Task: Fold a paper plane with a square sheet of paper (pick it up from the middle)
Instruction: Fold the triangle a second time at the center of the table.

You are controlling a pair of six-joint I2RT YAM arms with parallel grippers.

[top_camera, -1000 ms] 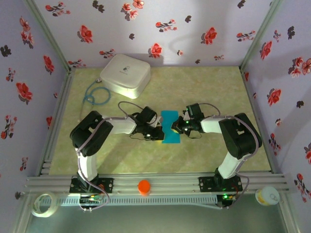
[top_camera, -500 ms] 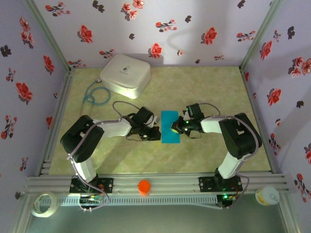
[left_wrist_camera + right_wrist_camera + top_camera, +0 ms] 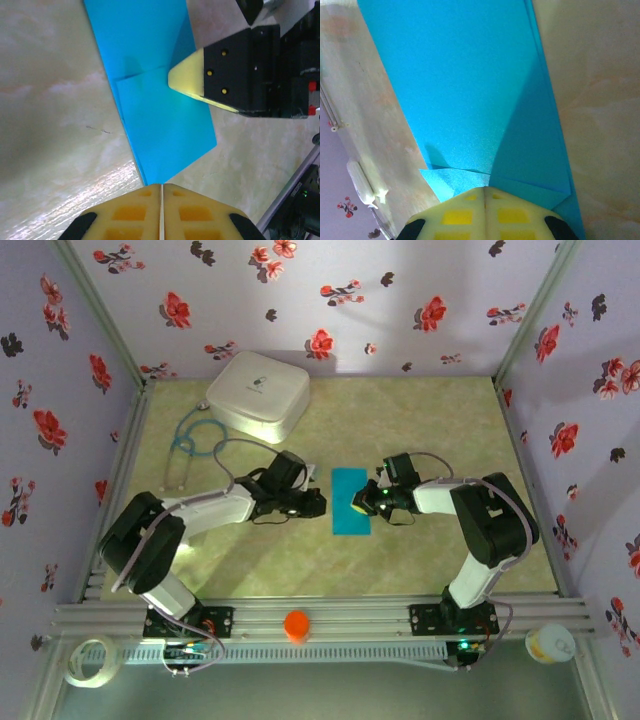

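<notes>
L gripper backed off paper; R gripper pins it.

No text, number or brand can be read in any view. The white rounded box in the upper left of the top view carries a small dark mark on its lid, too small and blurred to tell whether it is lettering or a logo.

Sheet of paper runs off the right wrist view's top edge — its near fold is only partly hidden behind the right tool.
</notes>
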